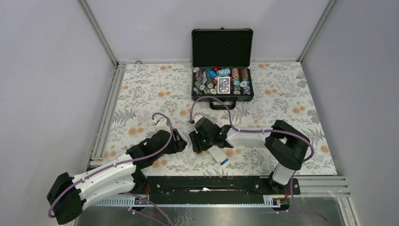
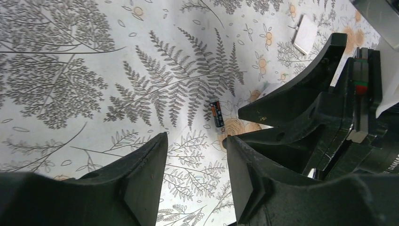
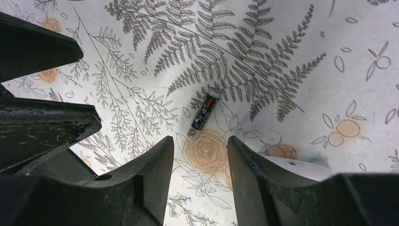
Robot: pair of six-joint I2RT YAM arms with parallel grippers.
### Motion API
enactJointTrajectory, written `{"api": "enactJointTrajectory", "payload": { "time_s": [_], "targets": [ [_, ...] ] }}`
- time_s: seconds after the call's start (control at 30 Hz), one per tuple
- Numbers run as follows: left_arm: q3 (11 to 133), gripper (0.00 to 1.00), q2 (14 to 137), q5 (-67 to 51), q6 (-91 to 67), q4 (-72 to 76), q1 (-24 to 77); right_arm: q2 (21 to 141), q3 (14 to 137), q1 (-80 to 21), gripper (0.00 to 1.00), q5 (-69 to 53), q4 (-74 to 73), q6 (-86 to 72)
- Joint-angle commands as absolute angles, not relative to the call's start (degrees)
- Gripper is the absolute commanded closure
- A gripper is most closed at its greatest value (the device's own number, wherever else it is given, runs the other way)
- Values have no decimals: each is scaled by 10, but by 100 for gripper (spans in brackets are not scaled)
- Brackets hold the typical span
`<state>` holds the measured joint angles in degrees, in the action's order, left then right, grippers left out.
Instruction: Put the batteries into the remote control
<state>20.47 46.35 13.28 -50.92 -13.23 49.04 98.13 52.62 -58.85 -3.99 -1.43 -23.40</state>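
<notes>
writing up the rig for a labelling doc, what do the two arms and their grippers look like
Both arms match: the left arm and right arm have white shells on the long links and bulky black joints. A lilac cable loops loosely along each. The left gripper and right gripper have matte black, wedge-shaped fingers, scuffed at the edges.

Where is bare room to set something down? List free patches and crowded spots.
Bare floral cloth lies between the open black chip case and the left rail, and between the case and the right wall. Crowded: the near centre, where the left gripper and right gripper meet over a small dark battery beside the white rectangular remote.
</notes>
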Motion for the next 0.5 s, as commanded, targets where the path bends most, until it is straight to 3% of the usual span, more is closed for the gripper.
{"api": "enactJointTrajectory", "payload": {
  "time_s": [0.0, 0.47],
  "targets": [
    [194, 47, 431, 162, -499, -153, 484, 1001, 563, -603, 48, -25, -19, -239],
    [176, 47, 397, 159, -507, -161, 482, 1055, 604, -637, 56, 92, -105, -235]
  ]
}}
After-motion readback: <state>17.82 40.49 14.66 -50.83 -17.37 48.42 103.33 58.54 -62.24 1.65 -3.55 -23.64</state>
